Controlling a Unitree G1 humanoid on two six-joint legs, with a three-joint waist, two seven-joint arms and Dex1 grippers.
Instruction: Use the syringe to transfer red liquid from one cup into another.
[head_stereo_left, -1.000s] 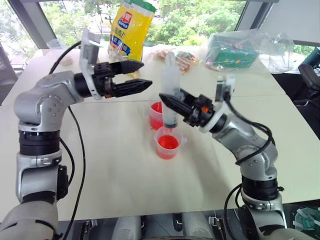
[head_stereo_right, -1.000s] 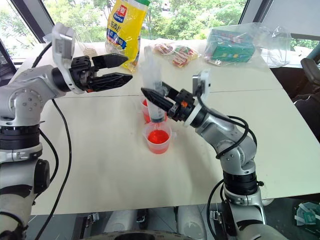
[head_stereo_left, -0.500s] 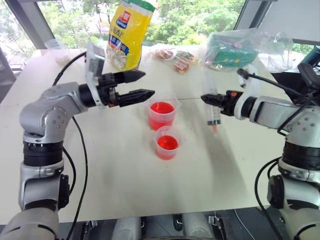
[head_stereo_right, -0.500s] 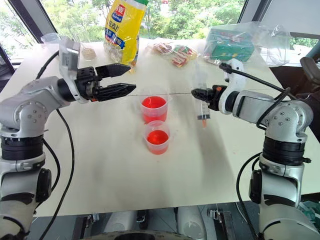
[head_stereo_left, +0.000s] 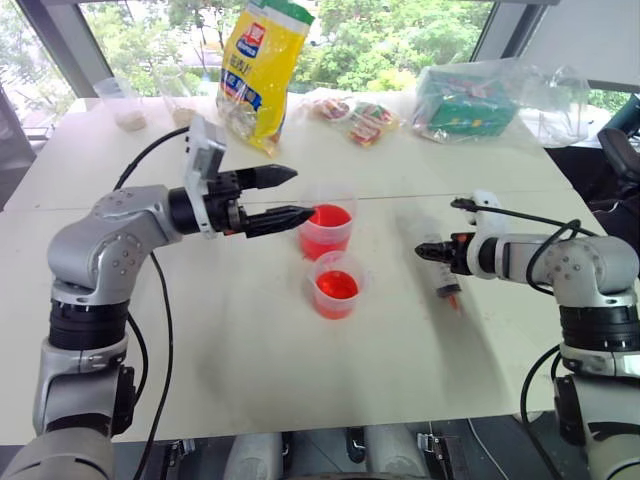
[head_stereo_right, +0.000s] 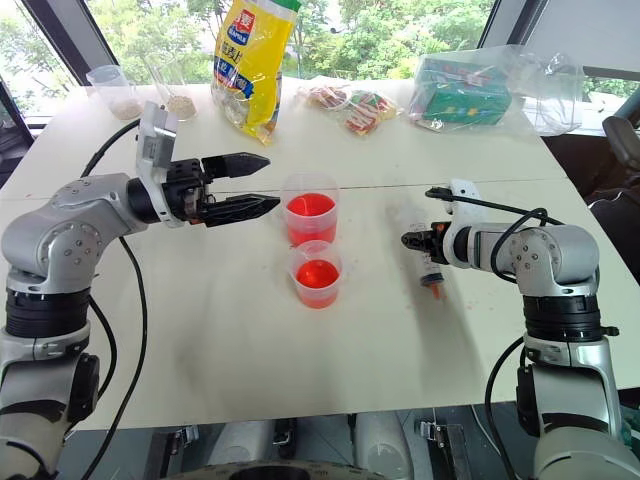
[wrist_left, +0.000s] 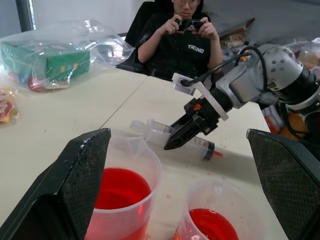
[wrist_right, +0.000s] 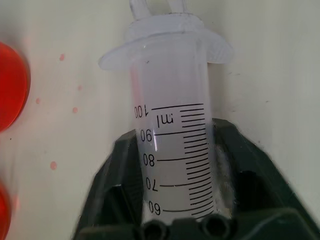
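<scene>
since a second ago the right gripper (head_stereo_right: 412, 241) has swung away from above the cups, out to the right and down, and the syringe (head_stereo_right: 428, 268) that stood upright over the shorter cup now lies flat on the white table (head_stereo_right: 250, 340), orange-red tip toward the robot and plunger end away. the left arm has sunk slightly beside the cups.

nearest of the containers is the shorter clear cup (head_stereo_left: 336, 287) with the rim tab, holding a shallow pool of red liquid (head_stereo_left: 336, 286). just behind it, nearly touching, stands the taller cup (head_stereo_left: 325, 232), its red liquid reaching well up the wall. both are upright, and small red drops speckle the table between them and the syringe. the right wrist view shows the syringe barrel with its printed scale looking clear, no red in the visible part.

the right gripper points left and down at the table, well to the right of the cups; its black fingers (wrist_right: 117, 175) flank the barrel on both sides with the barrel lying on the table, and it cannot be told whether they clamp it or have slackened.

the left gripper (head_stereo_left: 300, 195) hangs level, pointing rightward, fingertips just beside the taller cup's rim, jaws spread wide with nothing between them.

farther back lie a yellow snack bag (head_stereo_left: 258, 62), small packets (head_stereo_left: 352, 112) and a green box in a plastic bag (head_stereo_left: 468, 100). in the left wrist view a seated person (wrist_left: 182, 40) holds a device beyond the table.
</scene>
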